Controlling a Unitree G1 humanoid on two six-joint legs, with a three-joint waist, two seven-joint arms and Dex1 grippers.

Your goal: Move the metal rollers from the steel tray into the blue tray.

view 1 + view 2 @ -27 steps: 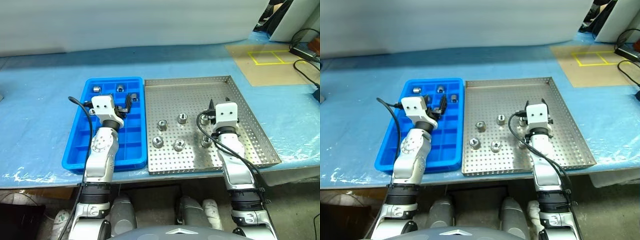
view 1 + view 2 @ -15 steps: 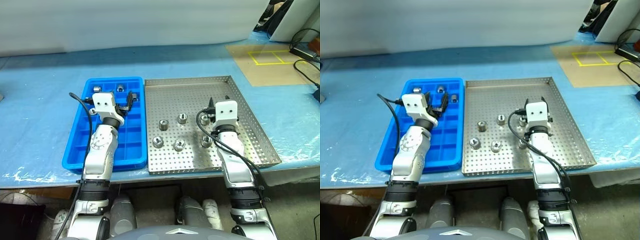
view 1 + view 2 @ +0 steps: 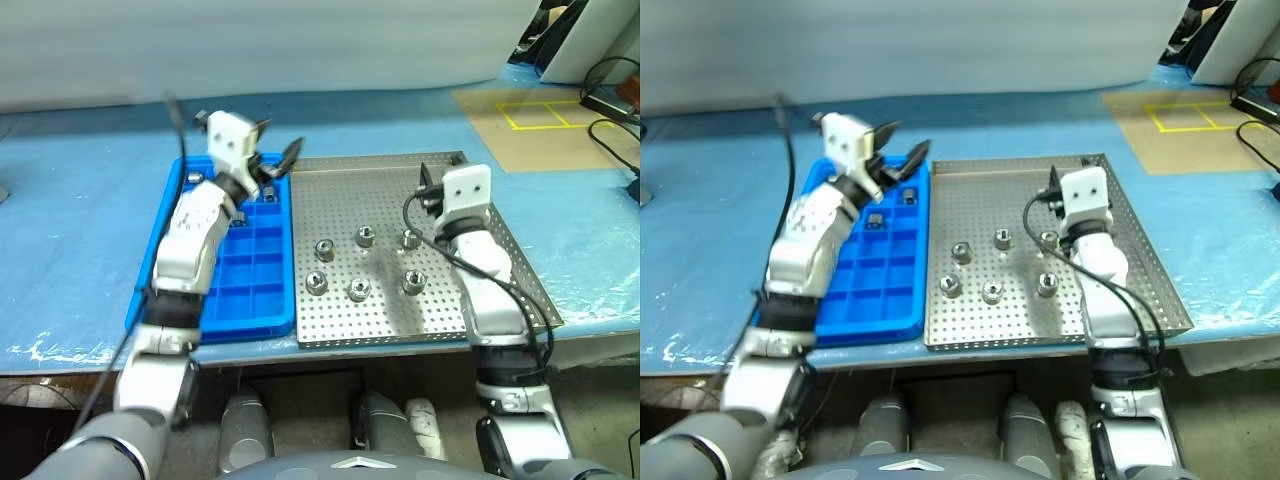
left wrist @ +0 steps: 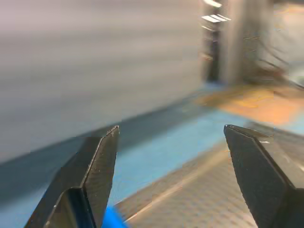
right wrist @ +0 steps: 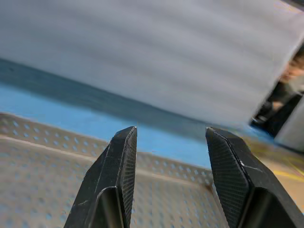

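Note:
Several metal rollers (image 3: 358, 290) lie loose in the near middle of the steel tray (image 3: 380, 162), which sits to the right of the blue tray (image 3: 250, 300). A few more rollers (image 3: 877, 221) rest in far compartments of the blue tray. My left gripper (image 3: 278, 150) hangs high over the far right corner of the blue tray, wide open and empty, as the left wrist view (image 4: 171, 128) confirms. My right gripper (image 5: 171, 129) is raised over the far right part of the steel tray. Its fingers stand a little apart with nothing between them.
Blue sheeting covers the table (image 3: 80, 230). A brown mat with yellow tape (image 3: 530, 115) lies at the back right, with black cables (image 3: 612, 100) beyond it. A white wall (image 3: 300, 40) closes the far side. Both trays sit close to the table's front edge.
Both arms have lifted. The left gripper rose from low over the blue tray toward its far right corner. The right gripper rose off the steel tray, uncovering a roller beneath it.

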